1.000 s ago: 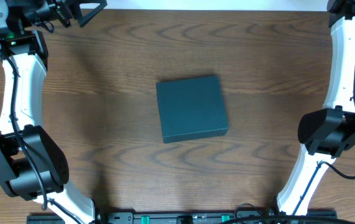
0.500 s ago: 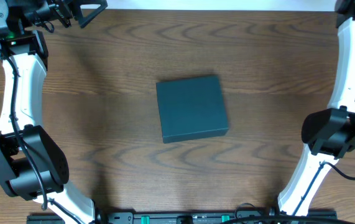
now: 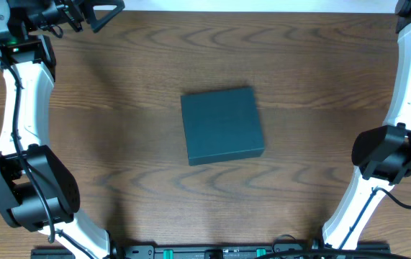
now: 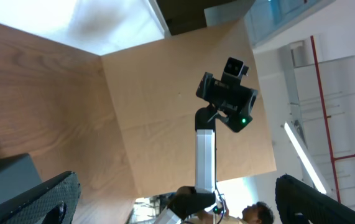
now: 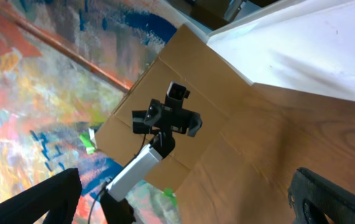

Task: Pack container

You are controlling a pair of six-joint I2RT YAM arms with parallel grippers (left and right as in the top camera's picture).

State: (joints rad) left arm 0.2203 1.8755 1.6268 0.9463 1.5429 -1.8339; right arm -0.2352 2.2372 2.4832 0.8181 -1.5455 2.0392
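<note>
Near-square container (image 3: 222, 126) sits slightly skewed, seemingly closed — left gripper (image 4: 177, 194), right gripper (image 5: 186, 198) spread wide.

The table (image 3: 119, 144) is made of dark brown wood, with wavy lines running across its top. One thing lies on it, the container (image 3: 222, 126). It is a dark teal-green box, almost square, and it sits flat near the middle of the table. Its lid is shut. The box is turned a little, so its sides do not line up with the table's edges. Brown wood shows on every side of it.
</note>
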